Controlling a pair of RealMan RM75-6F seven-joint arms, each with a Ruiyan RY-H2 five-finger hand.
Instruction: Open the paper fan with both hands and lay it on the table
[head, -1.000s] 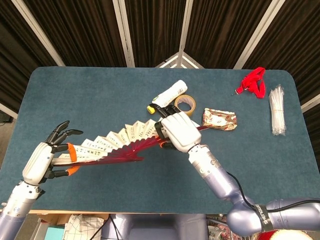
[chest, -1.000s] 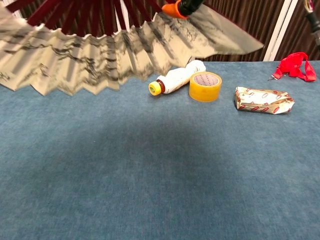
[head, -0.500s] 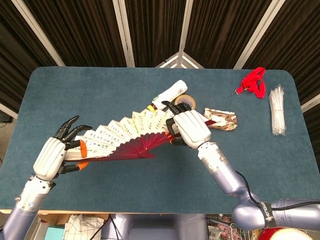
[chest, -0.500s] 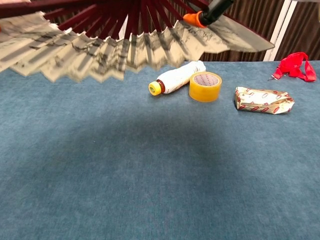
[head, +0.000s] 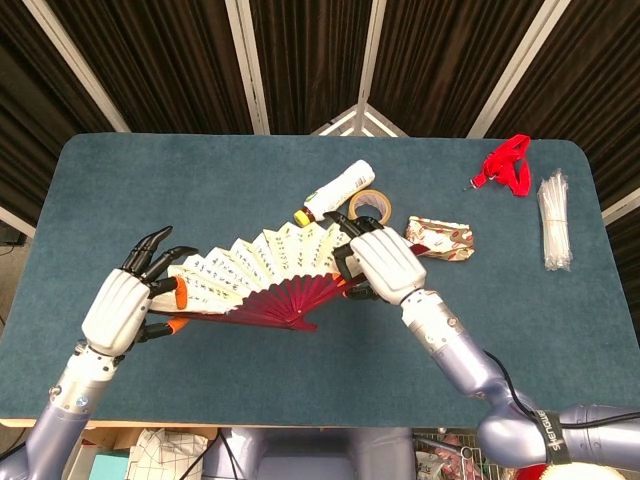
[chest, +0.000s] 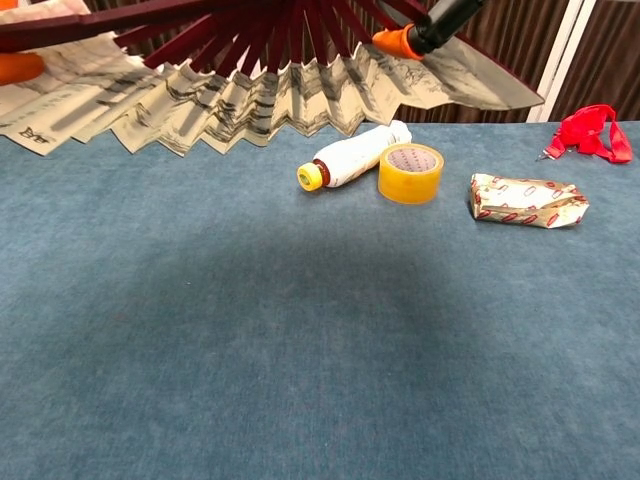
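Note:
The paper fan (head: 255, 272) is spread wide, cream pleats with dark red ribs, held in the air above the blue table (head: 180, 180). My left hand (head: 128, 305) pinches its left end rib between orange-tipped fingers. My right hand (head: 383, 262) grips the right end near the pivot. In the chest view the fan (chest: 250, 90) stretches across the top of the frame, its underside ribs dark red. There an orange fingertip of the right hand (chest: 425, 32) shows at the fan's right part, and a tip of the left hand (chest: 18, 66) at the far left.
Just behind the fan lie a white bottle with a yellow cap (head: 338, 190), a roll of yellow tape (head: 370, 206) and a patterned packet (head: 439, 238). A red lanyard (head: 508, 165) and a clear bundle of sticks (head: 555, 220) sit at the far right.
Both hands have shifted to the right and slightly away from me, carrying the fan. The fan's arc has tightened and its left end has stayed at about the same height.

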